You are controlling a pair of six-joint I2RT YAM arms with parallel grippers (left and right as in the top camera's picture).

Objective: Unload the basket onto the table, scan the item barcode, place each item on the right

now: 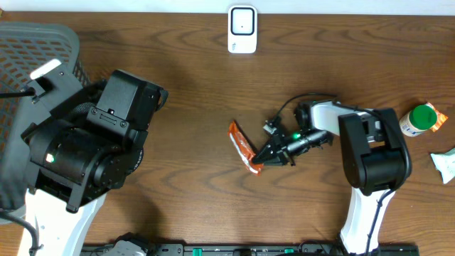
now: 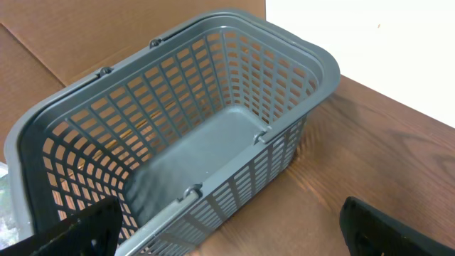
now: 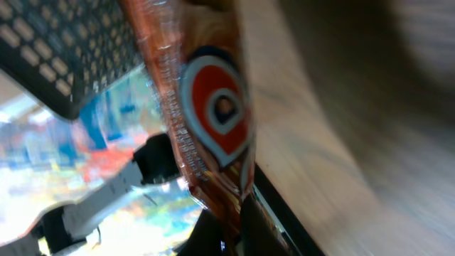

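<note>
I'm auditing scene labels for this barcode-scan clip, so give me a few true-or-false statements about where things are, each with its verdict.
1. The orange packet lies inside the grey basket. False: it is out over the table, at the tips of the right gripper.
2. The left gripper is open, with nothing between its fingers. True.
3. The white scanner sits beside the right arm's base. False: it is at the table's far edge, near the middle.
4. A green-capped bottle stands on the robot's right side. True.
</note>
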